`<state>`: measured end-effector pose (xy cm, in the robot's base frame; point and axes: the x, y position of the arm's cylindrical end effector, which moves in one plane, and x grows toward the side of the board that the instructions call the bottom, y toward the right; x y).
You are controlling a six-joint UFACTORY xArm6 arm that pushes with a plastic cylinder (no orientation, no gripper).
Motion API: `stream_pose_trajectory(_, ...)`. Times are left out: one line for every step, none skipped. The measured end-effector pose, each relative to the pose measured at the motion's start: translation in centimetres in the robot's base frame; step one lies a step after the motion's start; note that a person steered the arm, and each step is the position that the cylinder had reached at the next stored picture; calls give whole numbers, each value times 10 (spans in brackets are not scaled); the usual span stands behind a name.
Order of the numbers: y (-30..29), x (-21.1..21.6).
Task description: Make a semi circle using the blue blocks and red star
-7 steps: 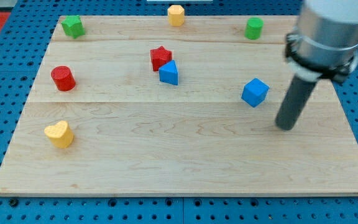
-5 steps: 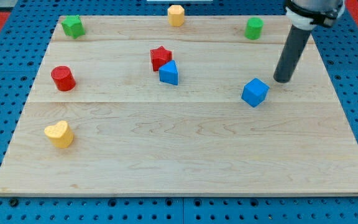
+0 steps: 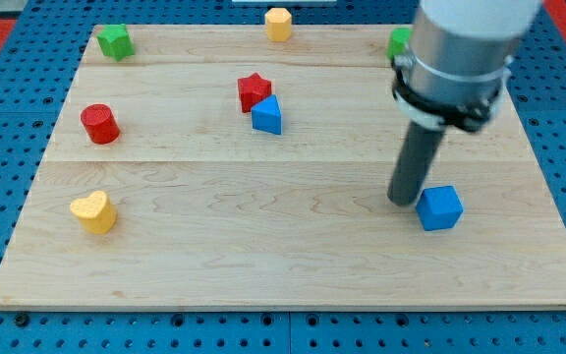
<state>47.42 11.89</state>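
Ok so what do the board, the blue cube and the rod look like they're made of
The board looks like pale wood: grain lines and plank seams show, with a matte finish. The blue cube looks like moulded plastic or painted wood, a uniform colour with a slight sheen; I can't tell which. The rod ending in my tip is dark and matte, perhaps metal or plastic.

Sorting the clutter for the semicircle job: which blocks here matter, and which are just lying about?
Belong: red star, blue triangular block, blue cube, with my tip just to its left.

Lying about: red cylinder, yellow heart, green blocks, yellow block.
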Motion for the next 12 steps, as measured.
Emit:
stream_pose_trajectory(2, -59)
stream_pose_trajectory(-9, -129)
stream_pose_trajectory(-82, -163)
stream_pose_trajectory(-167, -162)
stream_pose_trajectory(-225, -143)
stream_pose_trajectory(-234, -141)
stream_pose_trajectory(-234, -147)
stream_pose_trajectory(-236, -147)
stream_pose_trajectory(-236, -140)
stream_pose_trajectory(-247, -155)
stream_pose_trajectory(-245, -126)
stream_pose_trajectory(-211, -59)
